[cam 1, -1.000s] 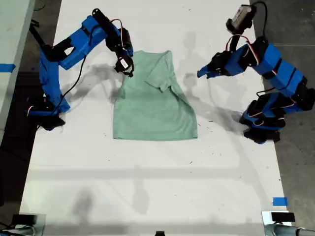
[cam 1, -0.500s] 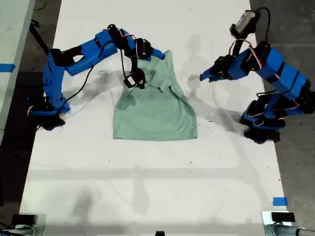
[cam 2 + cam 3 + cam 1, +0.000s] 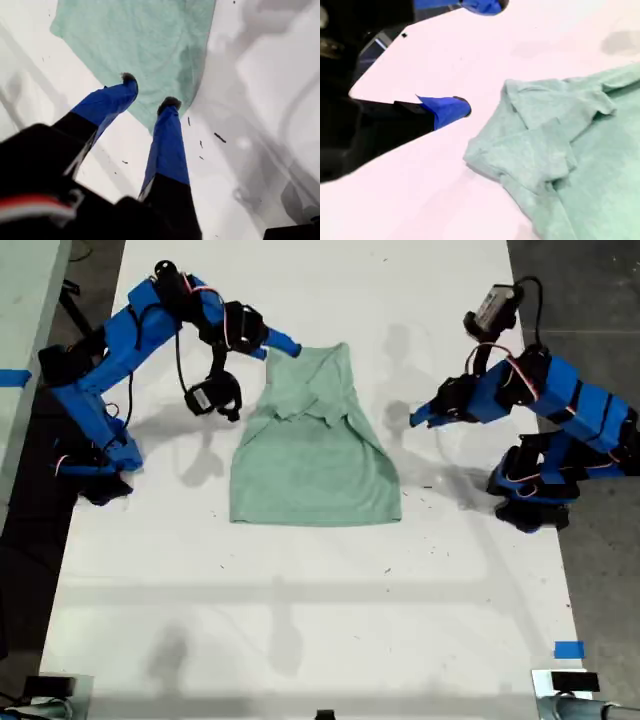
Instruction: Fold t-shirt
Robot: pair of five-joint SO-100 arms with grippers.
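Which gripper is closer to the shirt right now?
My first gripper, on the arm at the exterior view's left: its open tips sit at the t-shirt's corner. My second gripper is separated from it by bare table.

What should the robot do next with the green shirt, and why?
Probably lower my second gripper and close it on the t-shirt's nearest corner. Both sleeves look folded in, its jaws stand open just beside that corner, and my first gripper hangs open, off the cloth.
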